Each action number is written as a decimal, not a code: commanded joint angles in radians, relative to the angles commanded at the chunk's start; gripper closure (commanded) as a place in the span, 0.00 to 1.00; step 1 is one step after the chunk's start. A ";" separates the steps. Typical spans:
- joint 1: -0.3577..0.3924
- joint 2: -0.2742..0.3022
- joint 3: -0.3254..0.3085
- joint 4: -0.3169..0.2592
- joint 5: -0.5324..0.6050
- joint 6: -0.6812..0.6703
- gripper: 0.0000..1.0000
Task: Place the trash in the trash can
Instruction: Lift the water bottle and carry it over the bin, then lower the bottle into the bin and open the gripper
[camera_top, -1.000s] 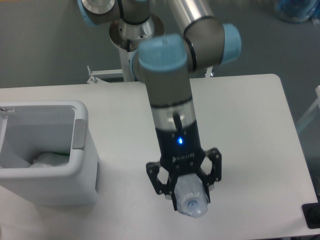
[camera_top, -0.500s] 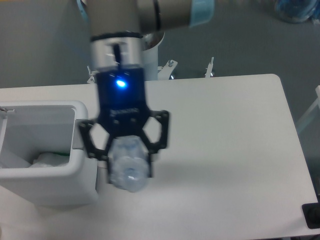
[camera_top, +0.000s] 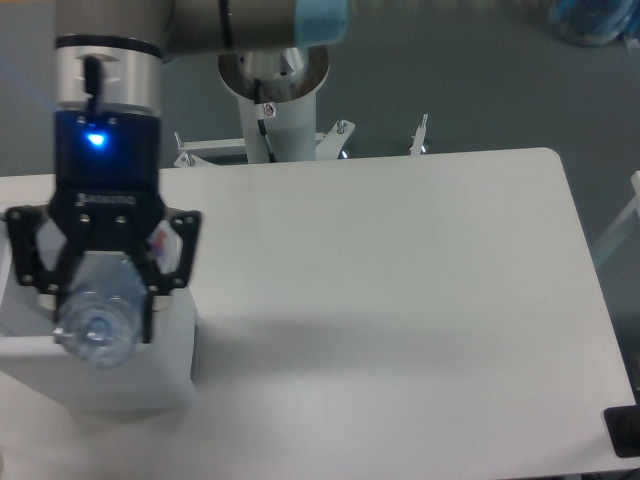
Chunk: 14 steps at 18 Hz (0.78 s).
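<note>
A: Where is the gripper (camera_top: 100, 300)?

B: It hangs over the trash can (camera_top: 130, 375), covering most of the can's opening from this camera. Its black fingers (camera_top: 170, 262) point down, and a blue light glows on the body above them.

A: Is it holding anything?

B: Yes. The jaws are clamped on the bottle (camera_top: 98, 322), one finger on each side of it. The bottle points toward the camera, so its round blue-tinted end faces us just below the fingertips. A bit of red lettering on the label shows beside the right-hand finger.

A: And the bottle relative to the can?

B: Held in the gripper above the can's opening, not resting on anything I can see. How far it sits above the rim, I cannot tell.

A: The wrapper?

B: Hidden; the gripper blocks the inside of the can.

A: What else is near the tool?

B: The white table (camera_top: 400, 300) stretches away to the side of the gripper, and the arm's pedestal (camera_top: 275, 100) stands behind it.
</note>
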 joint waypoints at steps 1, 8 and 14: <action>-0.005 0.002 -0.020 0.002 0.000 0.002 0.33; -0.045 0.000 -0.077 0.002 0.002 0.001 0.33; -0.055 0.006 -0.104 0.002 0.002 0.012 0.31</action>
